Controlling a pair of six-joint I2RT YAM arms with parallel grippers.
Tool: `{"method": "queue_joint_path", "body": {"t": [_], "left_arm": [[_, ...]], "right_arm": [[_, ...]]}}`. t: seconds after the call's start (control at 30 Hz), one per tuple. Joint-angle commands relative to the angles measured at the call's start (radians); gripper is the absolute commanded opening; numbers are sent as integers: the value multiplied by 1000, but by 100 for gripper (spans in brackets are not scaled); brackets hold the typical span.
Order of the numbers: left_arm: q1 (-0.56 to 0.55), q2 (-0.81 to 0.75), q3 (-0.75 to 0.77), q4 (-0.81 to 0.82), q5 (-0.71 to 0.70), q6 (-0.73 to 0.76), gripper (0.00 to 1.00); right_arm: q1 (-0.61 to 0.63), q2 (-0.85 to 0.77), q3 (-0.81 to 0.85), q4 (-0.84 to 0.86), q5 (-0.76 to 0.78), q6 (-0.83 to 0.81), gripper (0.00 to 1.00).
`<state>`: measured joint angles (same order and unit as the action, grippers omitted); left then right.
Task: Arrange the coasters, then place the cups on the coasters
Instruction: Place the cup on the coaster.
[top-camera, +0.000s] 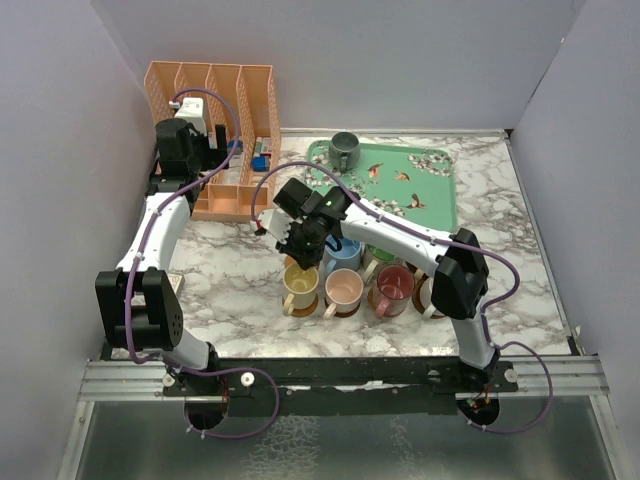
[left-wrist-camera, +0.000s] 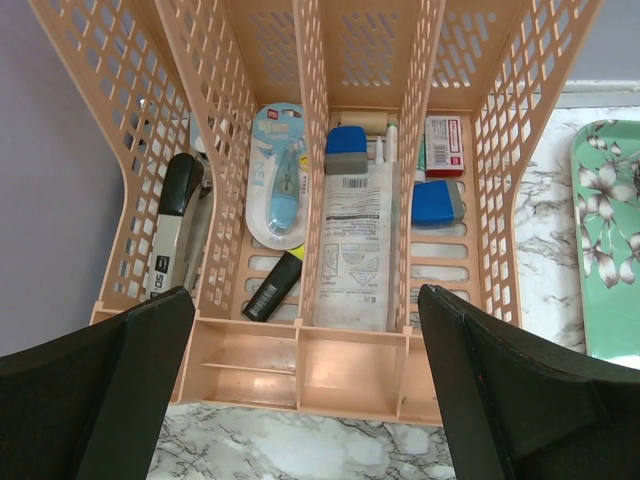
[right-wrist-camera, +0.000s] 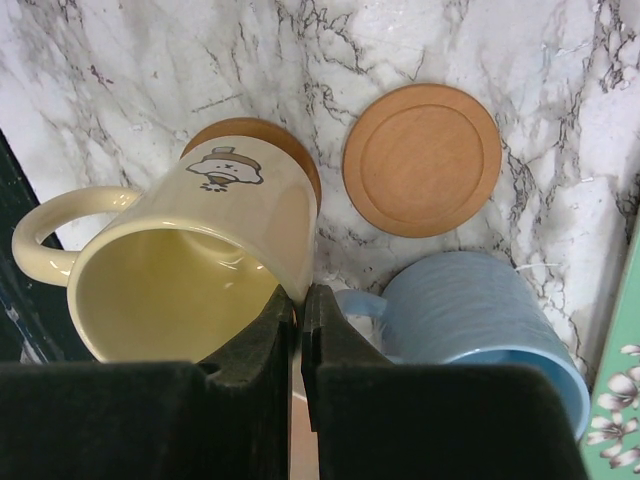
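Marble table (top-camera: 230, 270): peach organizer (top-camera: 215, 110), floral tray (top-camera: 452, 195), round coasters (right-wrist-camera: 422, 158).

A peach lattice organizer (top-camera: 225, 85) stands upper left in the overhead view, a teal floral tray (top-camera: 445, 188) upper right. The organizer's slots hold a stapler (left-wrist-camera: 175, 225), blue correction tape (left-wrist-camera: 280, 180) and a black marker (left-wrist-camera: 272, 287).

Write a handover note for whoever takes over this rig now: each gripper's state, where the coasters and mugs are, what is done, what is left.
Left gripper: open, empty, over the orange desk organizer.
Right gripper: shut on the rim of the yellow mug.
Done: yellow mug sits on a tan coaster; pink mug and dark red mug likewise, in the near row.
Left: one tan coaster lies bare next to the blue mug; the grey mug stands on the floral tray. Mugs behind the right arm are hidden; check them.
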<state>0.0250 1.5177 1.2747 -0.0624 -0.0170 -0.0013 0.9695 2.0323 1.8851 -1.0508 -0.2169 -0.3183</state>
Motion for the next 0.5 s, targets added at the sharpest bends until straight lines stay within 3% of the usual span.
{"method": "queue_joint_path", "body": {"t": [0.0, 0.47], "left_arm": [[7, -31, -9, 44, -7, 8, 99], [7, -40, -27, 48, 30, 8, 99]], "right_arm": [[21, 13, 10, 60, 19, 63, 1], [49, 41, 1, 61, 76, 91, 1]]}}
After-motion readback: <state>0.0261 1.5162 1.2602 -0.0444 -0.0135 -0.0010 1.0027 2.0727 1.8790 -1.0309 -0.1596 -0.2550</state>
